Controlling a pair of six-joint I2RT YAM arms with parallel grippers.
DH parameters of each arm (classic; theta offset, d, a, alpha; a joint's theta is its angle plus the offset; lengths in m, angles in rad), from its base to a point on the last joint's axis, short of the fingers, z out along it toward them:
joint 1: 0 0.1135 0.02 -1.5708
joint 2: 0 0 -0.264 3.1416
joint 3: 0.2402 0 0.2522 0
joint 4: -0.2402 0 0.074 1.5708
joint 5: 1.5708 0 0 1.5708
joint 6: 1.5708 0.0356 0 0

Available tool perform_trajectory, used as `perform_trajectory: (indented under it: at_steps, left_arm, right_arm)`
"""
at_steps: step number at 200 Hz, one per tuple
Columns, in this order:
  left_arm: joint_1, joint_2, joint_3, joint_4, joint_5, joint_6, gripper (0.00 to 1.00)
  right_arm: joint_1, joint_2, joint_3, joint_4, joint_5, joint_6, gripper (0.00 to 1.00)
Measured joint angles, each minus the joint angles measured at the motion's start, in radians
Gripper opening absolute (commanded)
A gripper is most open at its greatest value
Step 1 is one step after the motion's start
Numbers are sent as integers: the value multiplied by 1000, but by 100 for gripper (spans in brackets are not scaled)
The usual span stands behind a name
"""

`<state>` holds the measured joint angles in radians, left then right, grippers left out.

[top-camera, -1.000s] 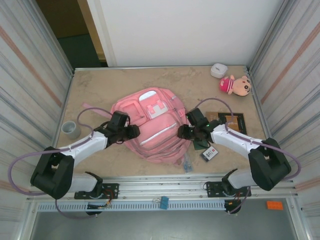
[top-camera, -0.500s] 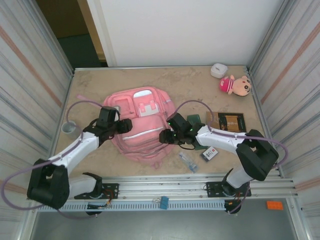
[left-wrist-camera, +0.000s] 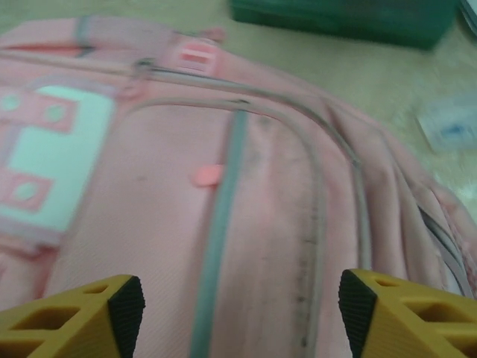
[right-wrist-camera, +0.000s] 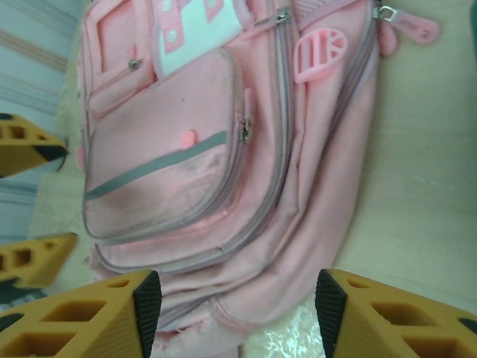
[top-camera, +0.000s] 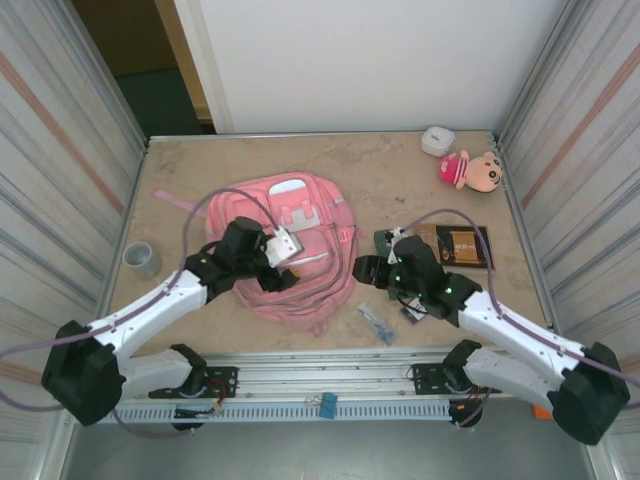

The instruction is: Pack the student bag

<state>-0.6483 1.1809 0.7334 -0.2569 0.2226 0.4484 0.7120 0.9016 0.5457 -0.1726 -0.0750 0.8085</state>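
Large pink fabric backpack (top-camera: 310, 290) sits directly below wide-open left gripper (left-wrist-camera: 235, 298); right gripper (right-wrist-camera: 231, 298), also wide and empty, hangs just beside it.

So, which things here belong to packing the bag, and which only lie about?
Job: student bag, left gripper, right gripper.
Lying about, possibly for packing later: plush doll, white case, grey cup, green case, clear packet.

The left arm (top-camera: 150, 305) reaches forward and inward, its left gripper (left-wrist-camera: 238, 306) with jaws spread. The right arm (top-camera: 500, 325) angles inward, its right gripper (right-wrist-camera: 231, 298) likewise parted, gripping nothing.
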Motion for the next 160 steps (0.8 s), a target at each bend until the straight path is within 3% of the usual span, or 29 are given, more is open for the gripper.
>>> perform_trajectory:
  at_steps: [53, 96, 124, 135, 154, 160]
  left_arm:
    - [-68, 238, 41, 47, -113, 78, 80]
    - [-89, 265, 48, 108, -202, 78, 73]
    - [-97, 274, 46, 165, -269, 74, 74]
    - [-97, 278, 40, 185, -278, 72, 64]
    - [-100, 286, 28, 203, -277, 76, 31]
    - [-102, 286, 24, 203, -278, 79, 24]
  right_arm:
    - [-29, -194, -51, -46, 27, 16, 60]
    - [-34, -272, -87, -66, 51, 18, 60]
    - [-34, -282, -108, -72, 53, 13, 61]
    - [-34, -282, -110, -75, 53, 1, 61]
    - [-34, -283, -110, -75, 52, -29, 62]
    - [-34, -283, -110, -75, 52, -38, 66]
